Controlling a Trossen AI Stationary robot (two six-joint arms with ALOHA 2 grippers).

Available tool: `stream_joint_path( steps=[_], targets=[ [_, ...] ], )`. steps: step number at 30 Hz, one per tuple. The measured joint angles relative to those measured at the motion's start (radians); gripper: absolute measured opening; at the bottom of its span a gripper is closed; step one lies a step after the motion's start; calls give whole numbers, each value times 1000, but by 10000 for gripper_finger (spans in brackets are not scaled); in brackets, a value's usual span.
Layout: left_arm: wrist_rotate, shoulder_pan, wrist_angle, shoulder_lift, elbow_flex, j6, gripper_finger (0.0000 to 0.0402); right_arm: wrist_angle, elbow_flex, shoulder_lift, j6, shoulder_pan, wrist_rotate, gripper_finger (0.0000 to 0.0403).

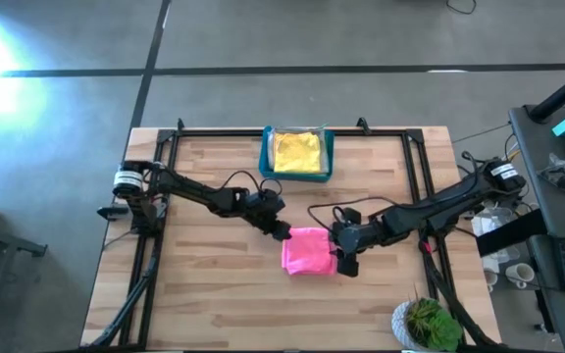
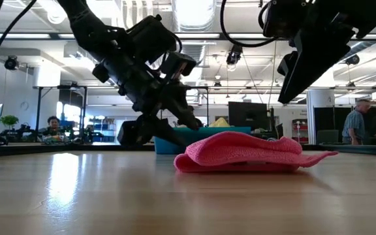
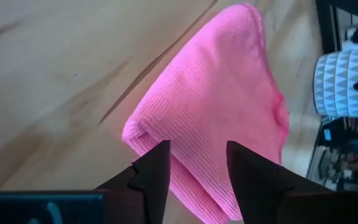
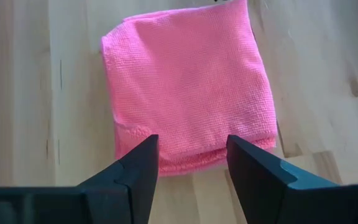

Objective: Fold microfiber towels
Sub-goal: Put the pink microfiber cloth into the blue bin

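Note:
A pink microfiber towel [image 1: 309,252] lies folded into a small square on the wooden table, near its middle; it also shows in the low view [image 2: 247,153]. My left gripper [image 1: 284,233] is open at the towel's far left corner, low over it, and the pink cloth shows between its fingers in the left wrist view [image 3: 197,149]. My right gripper [image 1: 346,263] is open and empty at the towel's right edge; in the low view [image 2: 287,91] it hangs well above the cloth. A yellow towel [image 1: 297,150] lies in the blue bin. A grey-white towel shows under the yellow one. My left gripper's open fingers [image 3: 157,168] stand on either side of the pink towel's folded corner [image 3: 185,180], slanting down from the table's left. I cannot tell whether they touch the cloth. The towel lies flat on the table.
The blue bin [image 1: 267,157] stands at the table's far edge, in the middle. A potted plant [image 1: 428,324] sits at the near right corner. Black frame rails [image 1: 415,176] run along the table's sides. People show in the room beyond [image 2: 356,127].

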Motion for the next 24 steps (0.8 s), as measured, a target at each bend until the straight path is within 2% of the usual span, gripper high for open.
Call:
stream_joint_path(
  steps=[7,15,24],
  targets=[
    [0,0,-4,0,-3,-94,141,0,0,14,-7,0,0,176],
    [-18,0,-3,1,-4,-98,141,-1,-2,15,-10,0,0,173],
    [-28,-1,4,60,7,-123,141,4,-2,15,-8,0,16,171]
  ],
)
